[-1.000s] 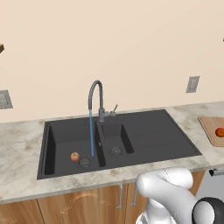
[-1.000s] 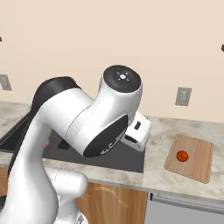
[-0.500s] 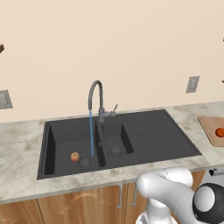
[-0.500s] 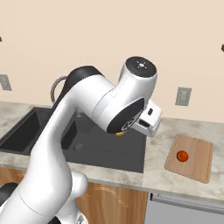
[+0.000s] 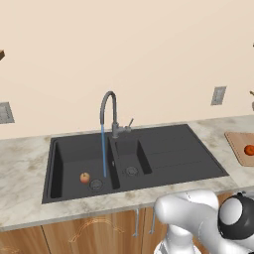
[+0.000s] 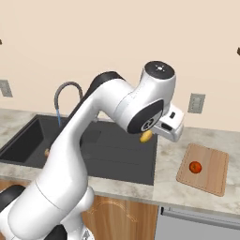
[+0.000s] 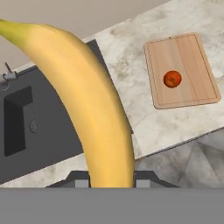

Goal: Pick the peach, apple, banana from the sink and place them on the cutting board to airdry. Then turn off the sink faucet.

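Above the drainboard end of the sink (image 6: 112, 150), the gripper (image 7: 111, 181) is clamped on the banana (image 7: 87, 100), jaws pressed to both sides of it at the bottom of the hand view, w/ the fruit running up and to the left across that frame. From the right base cam a bit of banana shows yellow just under the wrist, over the sink's right edge, short of the board (image 6: 204, 168). Board lies on the counter (image 6: 164, 180) to the right of the sink, apart from it, w/ 1 round red-orange fruit (image 6: 195, 167) on it, roughly mid-board; can't tell if that's the peach or the apple. 1 more round fruit (image 5: 85, 177) sits in the big left basin, near the drain, just left of where the water lands. Faucet (image 5: 110, 111) stands behind the divider between the 2 basins, thin blue stream (image 5: 103, 151) running down into the big basin. 2 wall outlets show on the wall behind, 1 near the left edge (image 5: 5, 112), 1 above the board side (image 5: 218, 95).
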